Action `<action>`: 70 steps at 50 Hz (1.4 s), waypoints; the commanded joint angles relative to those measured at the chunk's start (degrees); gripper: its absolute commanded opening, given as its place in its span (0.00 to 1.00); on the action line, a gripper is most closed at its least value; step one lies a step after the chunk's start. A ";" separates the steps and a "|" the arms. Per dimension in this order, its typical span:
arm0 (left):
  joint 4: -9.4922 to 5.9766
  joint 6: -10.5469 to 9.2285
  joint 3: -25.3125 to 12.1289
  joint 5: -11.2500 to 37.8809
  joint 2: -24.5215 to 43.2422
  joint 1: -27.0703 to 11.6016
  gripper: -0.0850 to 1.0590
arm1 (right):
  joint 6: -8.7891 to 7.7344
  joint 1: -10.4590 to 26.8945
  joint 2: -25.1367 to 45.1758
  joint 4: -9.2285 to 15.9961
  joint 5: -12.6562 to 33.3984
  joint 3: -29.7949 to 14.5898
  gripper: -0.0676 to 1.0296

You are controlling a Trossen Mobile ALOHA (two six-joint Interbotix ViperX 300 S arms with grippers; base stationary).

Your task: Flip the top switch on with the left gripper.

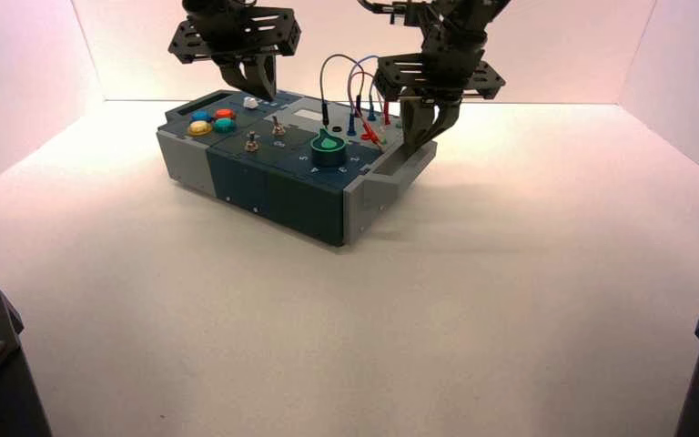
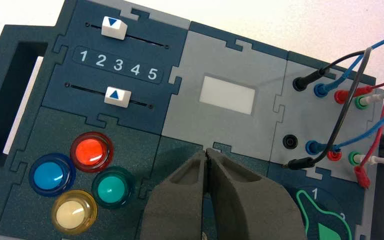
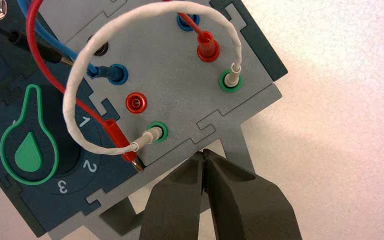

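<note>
"High view, nearest part first: what do you have?"

"The dark front wall of the box (image 1: 273,200), which stands at an angle on the pale table (image 1: 373,337). Behind that wall, on top, is the black rotary knob with a green pointer (image 1: 329,150)."

"And the right gripper?"

"The right gripper (image 1: 411,146) is at the grey handle (image 1: 387,187) on the box's right end. Its fingers are together in the right wrist view."

"The switches?"

"Two metal toggle switches stand between knob and push buttons: the nearer toggle switch (image 1: 251,142), then the farther toggle switch (image 1: 278,127), which is the top one. I can't tell which way its lever points."

"Beside them?"

"A cluster of four: yellow button (image 1: 199,128), green button (image 1: 224,125), blue button (image 1: 201,116), red button (image 1: 225,114)."

"So where's the left gripper?"

"The left gripper (image 1: 261,93) hangs above the box, just beyond the top switch, its fingers together, tips touching and nothing between them."

"Farther back?"

"The blank pale display window (image 2: 227,95), the jack sockets with black, blue, red and white patch cables (image 2: 347,95), and two slider tracks with white caps, the nearer cap (image 2: 117,97) and the farther cap (image 2: 114,27)."
</note>
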 commanded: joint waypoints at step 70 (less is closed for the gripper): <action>-0.53 -0.35 0.53 -0.26 0.70 -0.44 0.05 | -0.09 0.35 -0.26 0.18 -0.35 -1.76 0.04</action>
